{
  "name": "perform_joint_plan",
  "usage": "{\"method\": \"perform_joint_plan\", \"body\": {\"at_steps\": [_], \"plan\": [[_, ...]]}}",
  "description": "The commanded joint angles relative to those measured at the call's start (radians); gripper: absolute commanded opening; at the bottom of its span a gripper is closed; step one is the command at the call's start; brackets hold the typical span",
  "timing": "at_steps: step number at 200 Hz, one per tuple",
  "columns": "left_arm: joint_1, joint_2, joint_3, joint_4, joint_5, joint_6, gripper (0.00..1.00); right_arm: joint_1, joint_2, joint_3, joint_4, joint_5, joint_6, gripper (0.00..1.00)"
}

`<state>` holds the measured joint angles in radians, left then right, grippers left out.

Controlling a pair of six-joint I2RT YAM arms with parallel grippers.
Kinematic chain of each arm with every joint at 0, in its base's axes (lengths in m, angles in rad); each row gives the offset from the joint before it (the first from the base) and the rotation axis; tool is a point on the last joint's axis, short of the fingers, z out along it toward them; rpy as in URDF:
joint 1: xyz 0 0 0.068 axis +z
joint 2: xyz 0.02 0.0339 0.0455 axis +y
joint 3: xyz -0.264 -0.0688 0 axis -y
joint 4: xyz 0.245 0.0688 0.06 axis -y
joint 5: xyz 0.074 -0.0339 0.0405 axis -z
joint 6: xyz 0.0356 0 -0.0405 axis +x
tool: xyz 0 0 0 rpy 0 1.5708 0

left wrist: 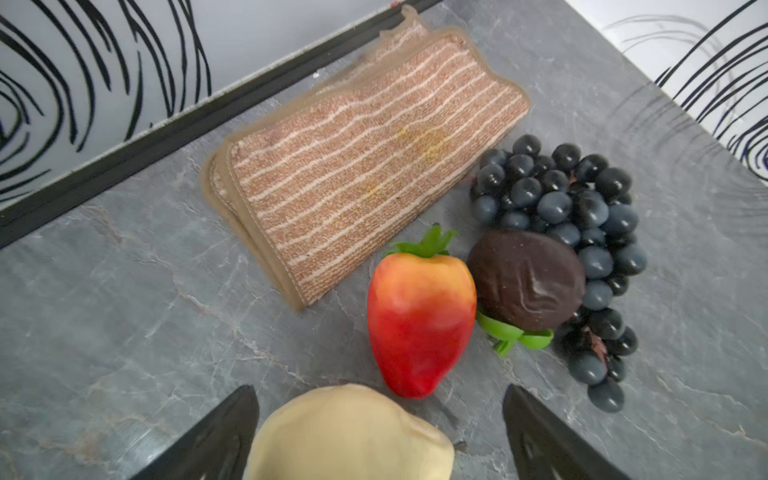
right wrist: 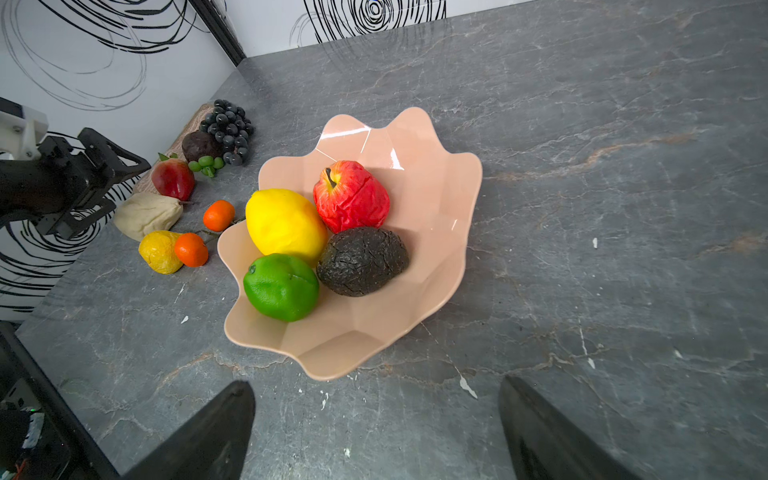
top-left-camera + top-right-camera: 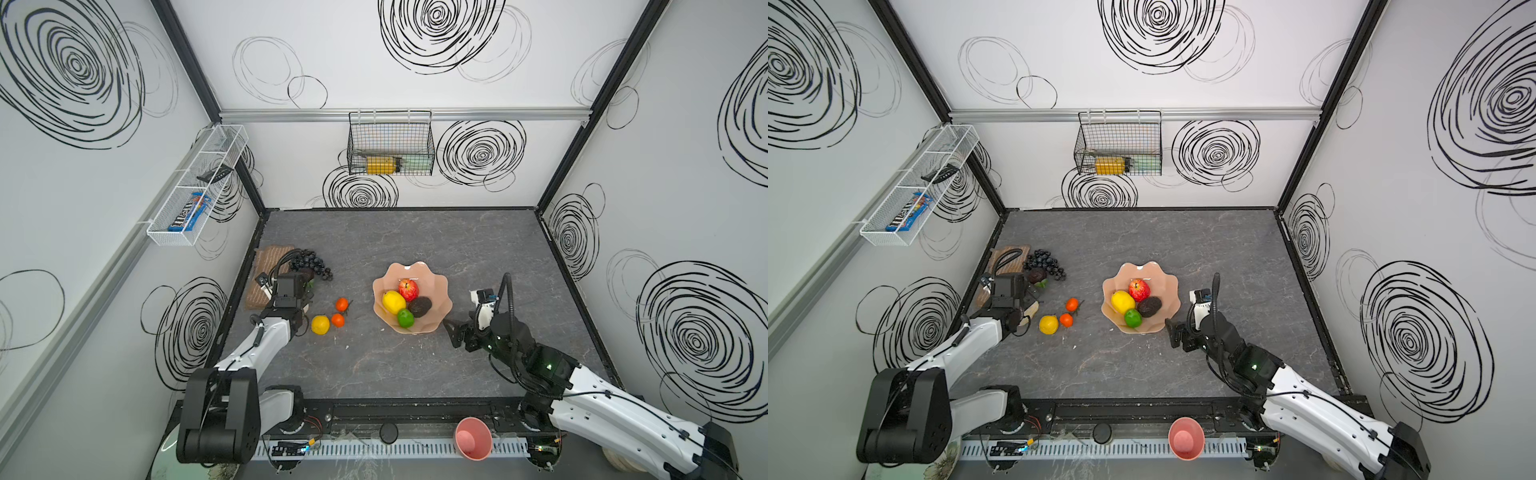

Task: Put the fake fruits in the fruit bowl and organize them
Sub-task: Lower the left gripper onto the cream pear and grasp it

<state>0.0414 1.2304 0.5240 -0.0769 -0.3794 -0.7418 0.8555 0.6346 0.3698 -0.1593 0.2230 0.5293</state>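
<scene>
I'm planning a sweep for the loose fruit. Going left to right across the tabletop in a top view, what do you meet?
Striped cloth → loose lemon → pair of oranges → fruit bowl.

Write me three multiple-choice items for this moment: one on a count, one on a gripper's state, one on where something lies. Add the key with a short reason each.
1. How many fruits lie in the fruit bowl?
A. two
B. four
C. six

2. How is the right gripper?
A. open and empty
B. shut on a fruit
C. shut on the bowl's rim

3. Where is the grape bunch?
A. in the fruit bowl
B. in the right gripper
C. on the table beside the folded cloth

Key:
1 B: the apple, lemon, lime and avocado sit inside.
2 A: its jaws stand apart with only table between them, short of the bowl.
3 C: the left wrist view shows it on the table next to the cloth.
</scene>
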Motion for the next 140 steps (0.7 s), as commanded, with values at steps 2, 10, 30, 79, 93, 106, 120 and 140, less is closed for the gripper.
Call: {"method": "perform_joint_plan", "body": {"at_steps": [2,10,30,79,93,106,120,140], "plan": [[0.011,0.035,0.029,0.056,0.099,0.007,0.96,-0.011,-0.013,-0.015,0.026,-0.013,-0.009,0.96],[0.001,0.034,0.025,0.058,0.115,0.004,0.96,-0.013,-0.014,-0.016,0.026,-0.014,-0.009,0.96],[-0.036,0.012,0.018,0.044,0.130,-0.004,0.96,-0.019,-0.015,-0.021,0.028,-0.017,-0.011,0.96],[-0.147,-0.035,0.006,-0.009,0.107,-0.014,0.96,-0.035,0.000,-0.020,0.043,-0.031,-0.018,0.97],[-0.154,-0.031,0.013,-0.018,0.112,-0.005,0.96,-0.039,0.010,-0.013,0.046,-0.034,-0.022,0.97],[-0.157,-0.028,0.014,-0.024,0.112,-0.001,0.96,-0.042,0.019,-0.008,0.047,-0.036,-0.023,0.97],[-0.153,-0.026,0.010,-0.029,0.113,-0.001,0.96,-0.043,0.023,-0.004,0.047,-0.038,-0.022,0.97],[-0.130,-0.023,0.002,-0.025,0.130,0.003,0.96,-0.044,0.023,-0.003,0.044,-0.042,-0.016,0.97]]}}
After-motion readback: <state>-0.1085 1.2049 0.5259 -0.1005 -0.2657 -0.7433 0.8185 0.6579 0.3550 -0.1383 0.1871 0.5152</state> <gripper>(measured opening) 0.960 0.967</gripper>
